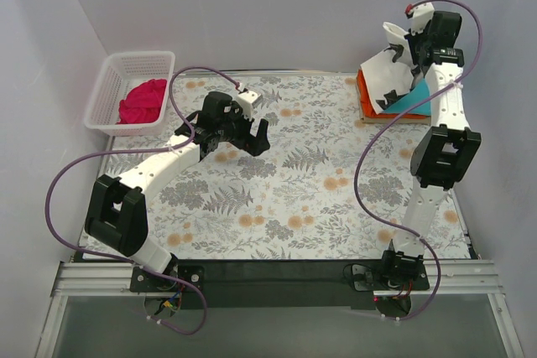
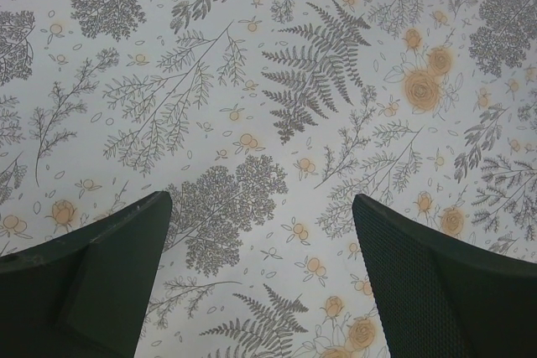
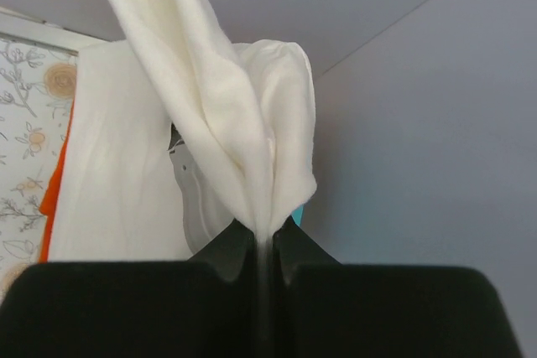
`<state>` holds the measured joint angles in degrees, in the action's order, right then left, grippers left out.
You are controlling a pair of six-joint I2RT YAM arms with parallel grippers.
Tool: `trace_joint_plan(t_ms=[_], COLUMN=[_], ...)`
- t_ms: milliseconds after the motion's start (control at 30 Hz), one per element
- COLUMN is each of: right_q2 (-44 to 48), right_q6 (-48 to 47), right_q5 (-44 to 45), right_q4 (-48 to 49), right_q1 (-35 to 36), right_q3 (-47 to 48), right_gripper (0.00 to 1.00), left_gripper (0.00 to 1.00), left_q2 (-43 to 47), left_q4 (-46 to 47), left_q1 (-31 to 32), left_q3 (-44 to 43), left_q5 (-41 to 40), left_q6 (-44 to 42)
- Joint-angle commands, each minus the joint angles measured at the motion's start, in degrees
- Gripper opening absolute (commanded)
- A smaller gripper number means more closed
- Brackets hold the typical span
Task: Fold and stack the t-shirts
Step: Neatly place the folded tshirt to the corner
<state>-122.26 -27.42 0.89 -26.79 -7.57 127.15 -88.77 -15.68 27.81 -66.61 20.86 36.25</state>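
Observation:
My right gripper [image 1: 406,46] is shut on a bunched fold of the off-white t-shirt [image 1: 388,73] and holds it up above the stack at the back right; the cloth [image 3: 226,123] rises from between its jaws. Under it lie the teal t-shirt [image 1: 413,104] and the orange t-shirt [image 1: 366,95]; the orange one also shows in the right wrist view [image 3: 57,190]. The magenta t-shirt [image 1: 142,100] lies crumpled in the basket. My left gripper [image 1: 254,137] is open and empty over the floral covering [image 2: 277,106], its fingers [image 2: 419,282] wide apart.
A white plastic mesh basket [image 1: 107,81] stands at the back left corner. White walls close in the back and both sides. The floral covering [image 1: 294,199] spans the table between the arms.

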Motion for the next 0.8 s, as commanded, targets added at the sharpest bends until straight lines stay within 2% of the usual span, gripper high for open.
trace_joint_plan(t_ms=[0, 200, 333, 400, 433, 467, 533, 567, 600, 667, 767], right_q2=[-1.4, -4.2, -6.7, -7.7, -7.8, -7.9, -7.7, -7.6, -7.0, -6.2, -3.7], right_q6=[-0.7, -0.7, -0.9, -1.1, -1.2, -1.4, -1.6, -1.8, -1.8, -1.6, -1.0], right_q5=[-2.4, -5.5, -4.1, -3.1, -2.7, -2.6, -2.4, -2.3, -2.4, -3.1, -4.1], right_q4=[3.9, 4.5, 5.5, 6.1, 7.3, 7.7, 9.1, 9.2, 9.3, 9.6, 10.3], right_q1=[-3.1, -4.9, -5.8, -6.5, -6.7, -6.9, -7.1, -7.1, -7.1, -7.1, -7.1], right_q3=[-0.9, -3.4, -3.5, -3.5, -3.6, -3.7, -3.7, -3.5, -3.4, -3.3, -3.3], right_gripper=[0.02, 0.05, 0.09, 0.14, 0.17, 0.29, 0.45, 0.61, 0.7, 0.79, 0.8], left_gripper=[0.82, 0.83, 0.83, 0.83, 0.83, 0.83, 0.83, 0.83, 0.83, 0.83, 0.83], left_q2=[0.4, -0.9, -2.0, -2.3, -2.5, -2.5, -2.6, -2.7, -2.7, -2.9, -2.8], left_q4=[-1.6, -2.6, -3.1, -3.6, -3.4, -3.6, -3.6, -3.7, -3.7, -3.7, -3.6], left_q1=[-0.2, -0.2, -0.2, -0.2, -0.2, -0.2, -0.2, -0.2, -0.2, -0.1, -0.1], left_q3=[-2.6, -3.9, -4.6, -4.8, -4.8, -4.8, -4.9, -4.9, -4.9, -5.0, -5.0], left_q5=[0.8, 1.5, 2.0, 2.0, 2.1, 1.9, 2.0, 2.1, 2.1, 2.2, 2.5], left_q6=[-0.6, 0.3, 0.5, 0.5, 0.5, 0.5, 0.5, 0.4, 0.5, 0.8, 0.9])
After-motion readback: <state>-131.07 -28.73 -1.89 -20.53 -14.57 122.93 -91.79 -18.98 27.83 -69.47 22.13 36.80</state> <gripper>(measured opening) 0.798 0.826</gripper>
